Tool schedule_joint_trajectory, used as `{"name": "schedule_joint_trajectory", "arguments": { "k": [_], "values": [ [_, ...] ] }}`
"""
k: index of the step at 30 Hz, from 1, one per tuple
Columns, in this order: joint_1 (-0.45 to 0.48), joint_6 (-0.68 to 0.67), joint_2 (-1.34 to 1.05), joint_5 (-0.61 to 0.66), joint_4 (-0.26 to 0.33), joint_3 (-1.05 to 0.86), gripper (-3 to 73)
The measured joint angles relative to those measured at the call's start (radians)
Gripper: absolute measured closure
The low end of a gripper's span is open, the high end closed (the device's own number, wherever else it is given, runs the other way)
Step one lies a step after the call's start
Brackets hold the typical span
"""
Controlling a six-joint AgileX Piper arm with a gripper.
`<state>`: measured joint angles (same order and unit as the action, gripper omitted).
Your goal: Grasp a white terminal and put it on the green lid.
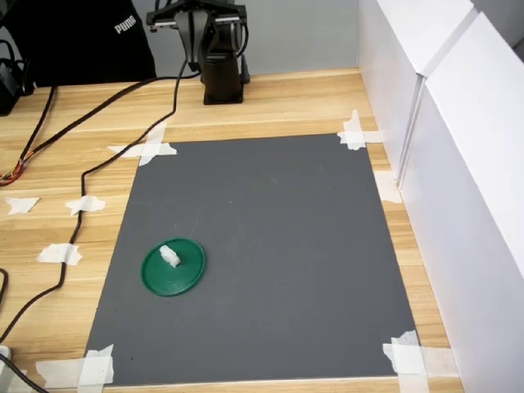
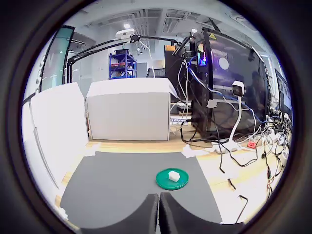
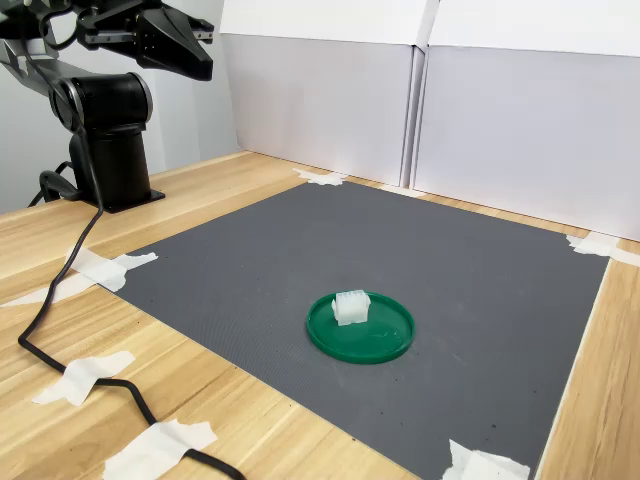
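The white terminal [image 1: 169,256] is seen resting on the green lid [image 1: 185,278], touching its top surface and set a little off the middle, toward the far-left part of the disc in the first exterior view; in the second exterior view the terminal [image 3: 351,306] sits toward the back left of the lid [image 3: 380,340]. The lid lies flat on a dark grey mat [image 1: 278,246], near the mat's front left corner in the first exterior view. The mat is fixed at its corners with strips of white tape [image 1: 354,131] to a wooden table [image 1: 286,98]. The arm [image 3: 105,110] is folded up above its base at the far edge of the table, well apart from the lid. The gripper [image 2: 159,212] is raised above the mat, and in the wrist view its two dark fingers are seen pressed together with only a thin seam between them and nothing held. In that same view the lid [image 2: 163,181] with the terminal [image 2: 173,176] lies ahead of the fingertips, apart from them. A black cable [image 1: 82,176] is trailed from the arm's base across the table along the left side of the mat in the first exterior view. White panels [image 1: 458,164] are stood along the right of the table in that view.
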<state>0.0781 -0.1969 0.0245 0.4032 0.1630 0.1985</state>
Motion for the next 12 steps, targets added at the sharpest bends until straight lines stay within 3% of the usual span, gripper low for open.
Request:
{"name": "schedule_joint_trajectory", "arguments": {
  "k": [12],
  "values": [
    [0.0, 0.0, -0.035, 0.003, -0.014, -0.029, 71.1]
  ]
}}
